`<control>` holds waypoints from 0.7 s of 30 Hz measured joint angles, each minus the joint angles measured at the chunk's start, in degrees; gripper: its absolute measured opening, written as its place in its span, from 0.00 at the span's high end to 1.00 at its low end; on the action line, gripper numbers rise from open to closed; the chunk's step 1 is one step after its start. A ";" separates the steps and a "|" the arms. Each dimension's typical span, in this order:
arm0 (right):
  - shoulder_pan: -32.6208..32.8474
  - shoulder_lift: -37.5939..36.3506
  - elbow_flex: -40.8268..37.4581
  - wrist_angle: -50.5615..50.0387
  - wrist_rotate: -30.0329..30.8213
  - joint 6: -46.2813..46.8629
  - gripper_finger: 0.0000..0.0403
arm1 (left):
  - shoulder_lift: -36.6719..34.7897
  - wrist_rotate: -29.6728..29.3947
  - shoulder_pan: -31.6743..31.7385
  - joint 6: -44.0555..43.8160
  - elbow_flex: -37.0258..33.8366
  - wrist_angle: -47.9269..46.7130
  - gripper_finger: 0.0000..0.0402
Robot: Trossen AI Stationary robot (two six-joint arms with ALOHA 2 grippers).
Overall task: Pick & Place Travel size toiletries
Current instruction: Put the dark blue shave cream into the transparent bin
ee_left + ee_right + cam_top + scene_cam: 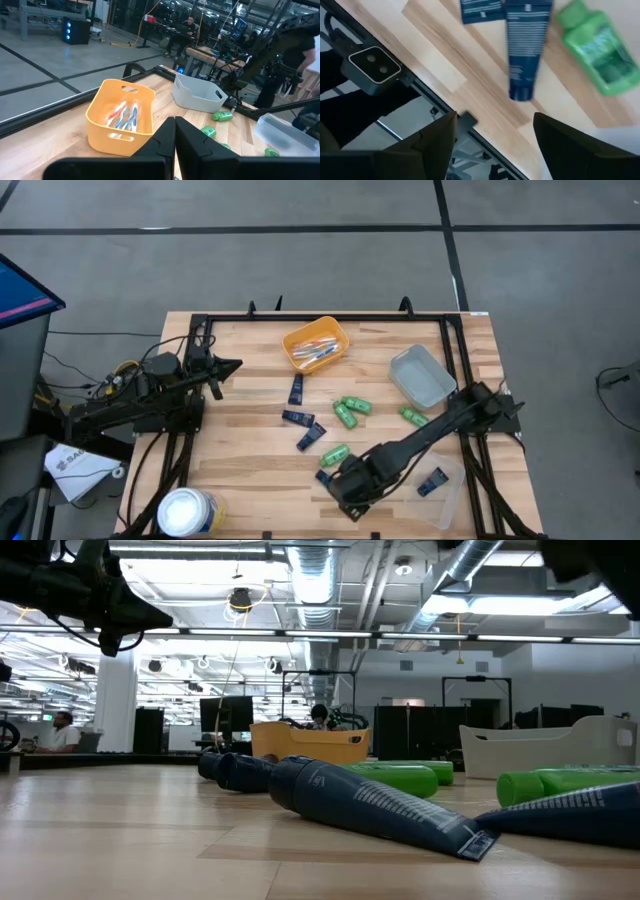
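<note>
Toiletries lie scattered mid-table: I see navy tubes and green bottles, with toothbrushes in the orange tray. My right gripper hangs spread and empty above one navy tube near the front edge. My left gripper waits pressed together beside the orange tray.

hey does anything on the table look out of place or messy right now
Yes. Green bottles and navy tubes lie scattered at odd angles across the wood, while the grey tray sits empty. Only the orange tray holds toothbrushes. Nothing looks spilled or broken.
</note>
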 joint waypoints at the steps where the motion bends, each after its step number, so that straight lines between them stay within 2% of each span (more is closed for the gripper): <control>1: 0.00 1.00 0.21 0.72 0.00 -0.01 0.37 | 0.00 0.00 0.00 0.00 0.00 0.00 1.00; 12: -0.53 9.74 0.23 0.79 0.23 -6.60 0.37 | 0.00 -0.04 0.02 0.44 0.00 -0.02 1.00; 21: -0.85 12.51 0.19 2.11 0.38 -9.00 0.38 | 0.00 -0.24 0.01 0.46 0.00 -0.06 1.00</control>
